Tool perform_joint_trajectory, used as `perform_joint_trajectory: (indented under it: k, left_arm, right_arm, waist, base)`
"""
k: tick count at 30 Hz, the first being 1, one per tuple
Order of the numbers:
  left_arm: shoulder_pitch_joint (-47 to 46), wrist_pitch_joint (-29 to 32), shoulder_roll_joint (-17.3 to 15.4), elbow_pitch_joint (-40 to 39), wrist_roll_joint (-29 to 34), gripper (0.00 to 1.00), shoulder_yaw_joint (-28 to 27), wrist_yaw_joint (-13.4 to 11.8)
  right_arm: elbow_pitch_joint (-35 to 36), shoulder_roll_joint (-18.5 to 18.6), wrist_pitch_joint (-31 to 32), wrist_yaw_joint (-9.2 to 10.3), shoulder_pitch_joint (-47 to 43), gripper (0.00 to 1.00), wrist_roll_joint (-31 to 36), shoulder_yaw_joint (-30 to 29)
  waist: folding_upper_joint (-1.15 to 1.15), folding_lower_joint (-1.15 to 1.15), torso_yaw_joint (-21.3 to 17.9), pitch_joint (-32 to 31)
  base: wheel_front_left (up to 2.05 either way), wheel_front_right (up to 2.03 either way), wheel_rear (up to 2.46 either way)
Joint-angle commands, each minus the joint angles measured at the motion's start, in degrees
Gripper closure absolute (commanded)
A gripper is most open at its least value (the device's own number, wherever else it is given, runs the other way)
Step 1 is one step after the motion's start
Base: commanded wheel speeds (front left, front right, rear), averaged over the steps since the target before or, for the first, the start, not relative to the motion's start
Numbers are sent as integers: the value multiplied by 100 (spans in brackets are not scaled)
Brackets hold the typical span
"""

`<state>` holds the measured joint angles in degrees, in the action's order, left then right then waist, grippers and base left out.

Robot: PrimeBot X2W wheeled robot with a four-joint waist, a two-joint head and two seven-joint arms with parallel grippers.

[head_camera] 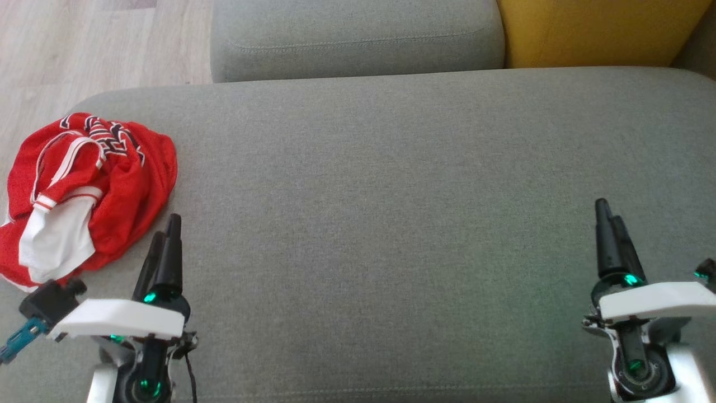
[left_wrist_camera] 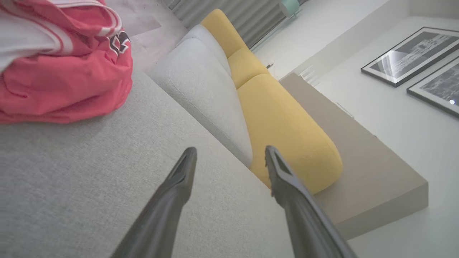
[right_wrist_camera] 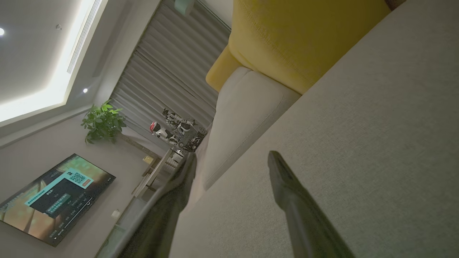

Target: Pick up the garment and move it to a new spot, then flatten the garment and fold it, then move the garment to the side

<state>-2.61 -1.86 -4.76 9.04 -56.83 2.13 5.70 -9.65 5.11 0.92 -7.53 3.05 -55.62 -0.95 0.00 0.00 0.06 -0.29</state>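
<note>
The garment [head_camera: 112, 184], red with white trim and dark lettering, lies crumpled in a heap at the far left end of the grey sofa seat [head_camera: 380, 196], close to the edge, with pale wood floor [head_camera: 84, 45] beyond it. Some of its white lining is turned outward at the near side.

Just right of the heap's near edge, the left fingers [head_camera: 170, 235] point up the head view. They are low over the seat and clear of the cloth. In the left wrist view these fingers [left_wrist_camera: 179, 186] stand spread apart with nothing between them, and the garment [left_wrist_camera: 64, 82] sits off to their upper left.

The middle of the seat is bare fabric. A grey cushion [head_camera: 358, 39] lies behind it, and a yellow cushion [head_camera: 593, 28] lies to the right of that one.

At the far right the right fingers [head_camera: 611, 229] also point up the head view, over the seat. In the right wrist view they [right_wrist_camera: 287, 186] are spread wide and hold nothing.
</note>
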Motion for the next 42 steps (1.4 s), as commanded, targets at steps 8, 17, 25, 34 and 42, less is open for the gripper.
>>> perform_joint_trajectory:
  k: [8, 17, 25, 34, 42]
  left_arm:
    - [-162, -178, -244, -343, 780, 0, 99, -99]
    - [-116, -328, -386, -354, 1473, 0, 286, -208]
    - [-80, -446, -502, -341, 1983, 0, 411, -310]
    - [-25, -596, -632, -321, 2608, 0, 559, -446]
    - [-7, -730, -728, -336, 3150, 0, 693, -553]
  right_arm:
    - [255, 132, -145, 2, 209, 0, 706, 174]
    - [226, 103, -262, 2, 132, 0, 1383, 233]
    - [210, 90, -365, 3, 100, 0, 1920, 288]
    - [202, 78, -454, 3, 71, 0, 2632, 334]
    - [193, 53, -527, 3, 47, 0, 3246, 376]
  waist:
    - [0, 0, 5, -11]
    - [0, 0, 21, -27]
    - [0, 0, 7, -40]
    - [0, 0, 10, -52]
    - [0, 0, 18, -57]
  base:
    - [0, 0, 0]
    - [0, 0, 0]
    - [0, 0, 0]
    - [0, 0, 0]
    - [0, 0, 0]
